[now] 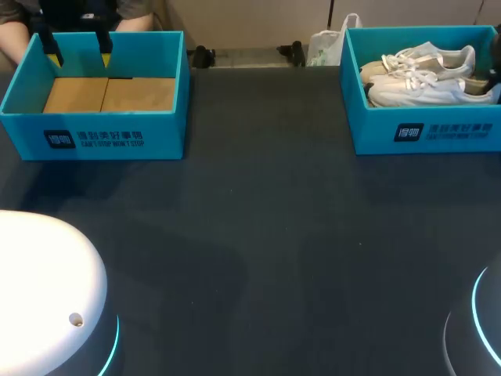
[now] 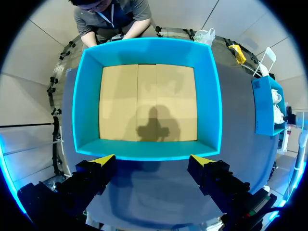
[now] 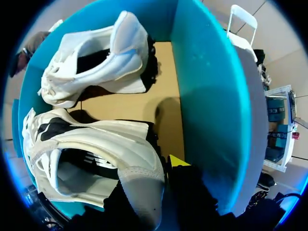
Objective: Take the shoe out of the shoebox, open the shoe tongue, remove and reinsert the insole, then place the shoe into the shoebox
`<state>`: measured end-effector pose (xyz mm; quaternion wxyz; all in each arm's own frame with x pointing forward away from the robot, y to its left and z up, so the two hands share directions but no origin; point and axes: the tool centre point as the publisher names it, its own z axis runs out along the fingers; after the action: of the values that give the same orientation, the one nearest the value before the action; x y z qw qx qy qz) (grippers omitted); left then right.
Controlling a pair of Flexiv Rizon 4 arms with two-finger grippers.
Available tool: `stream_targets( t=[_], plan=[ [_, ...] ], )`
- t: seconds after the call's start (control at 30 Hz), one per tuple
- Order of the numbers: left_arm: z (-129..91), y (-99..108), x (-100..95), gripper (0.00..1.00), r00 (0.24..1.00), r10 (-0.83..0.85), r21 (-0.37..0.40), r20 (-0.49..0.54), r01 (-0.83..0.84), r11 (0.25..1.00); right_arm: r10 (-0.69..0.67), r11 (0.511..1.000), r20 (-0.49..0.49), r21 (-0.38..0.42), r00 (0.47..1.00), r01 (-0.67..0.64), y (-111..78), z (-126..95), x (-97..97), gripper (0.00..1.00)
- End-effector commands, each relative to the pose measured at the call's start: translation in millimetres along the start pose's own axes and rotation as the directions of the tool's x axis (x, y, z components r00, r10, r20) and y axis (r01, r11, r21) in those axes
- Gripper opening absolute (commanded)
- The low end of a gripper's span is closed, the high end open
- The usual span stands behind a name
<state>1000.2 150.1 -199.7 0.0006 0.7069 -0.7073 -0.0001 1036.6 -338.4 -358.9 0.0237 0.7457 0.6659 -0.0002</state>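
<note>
Two white shoes lie in the blue shoebox (image 1: 423, 133) at the back right. The nearer shoe (image 1: 427, 90) (image 3: 91, 159) lies on its side with its heel towards my right gripper (image 3: 149, 180) (image 1: 494, 78). That gripper is shut on the heel; one yellow tip (image 3: 178, 161) shows outside the heel, the other is hidden. The second shoe (image 1: 427, 59) (image 3: 96, 62) lies behind it. My left gripper (image 2: 153, 161) (image 1: 78, 56) hangs open above an empty blue shoebox (image 1: 94, 137) (image 2: 144, 151) at the back left.
The left box shows only its bare cardboard floor (image 2: 149, 101). A person's hands (image 2: 130, 32) rest at the table edge just behind that box. My arms' bases, white (image 1: 39, 290) and dark (image 1: 481, 329), stand at the front corners. Dark table (image 1: 266, 235) lies between the boxes.
</note>
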Motion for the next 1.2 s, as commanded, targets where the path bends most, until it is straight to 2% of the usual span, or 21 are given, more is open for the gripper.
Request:
stream_targets(
  t=[0.03, 0.4, 0.83, 0.97, 1.07, 1.2],
  plan=[
    [0, 0, 0.0, 1.0, 1.0, 0.0, 0.0, 0.0, 0.0, 1.0, 0.001, 1.0, 0.014, -0.027, 1.0, 0.0, -9.8, -23, 0.1, 0.0],
    [0, 0, 0.0, 1.0, 1.0, 0.0, 0.0, 0.0, 0.0, 1.0, -0.009, 0.997, 0.033, -0.07, 0.999, 0.012, -8.5, -55, -4.5, 0.0],
    [0, 0, 0.0, 1.0, 1.0, 0.0, 0.0, 0.0, 0.0, 1.0, -0.021, 0.996, 0.087, -0.079, 0.996, 0.028, 0.8, -104, -10.6, 0.0],
    [0, 0, 0.0, 1.0, 1.0, 0.0, 0.0, 0.0, 0.0, 1.0, 0.004, 0.997, 0.072, -0.082, 0.997, 0.002, 4.6, -115, -14.3, 0.0],
    [0, 0, 0.0, 1.0, 1.0, 0.0, 0.0, 0.0, 0.0, 1.0, 0.014, 0.997, 0.078, -0.074, 0.997, -0.008, 2.3, -124, -14.0, 0.0],
    [0, 0, 0.0, 1.0, 1.0, 0.0, 0.0, 0.0, 0.0, 1.0, 0.018, 0.998, 0.078, -0.062, 0.997, -0.013, -10.9, -139, -6.3, 0.0]
  ],
)
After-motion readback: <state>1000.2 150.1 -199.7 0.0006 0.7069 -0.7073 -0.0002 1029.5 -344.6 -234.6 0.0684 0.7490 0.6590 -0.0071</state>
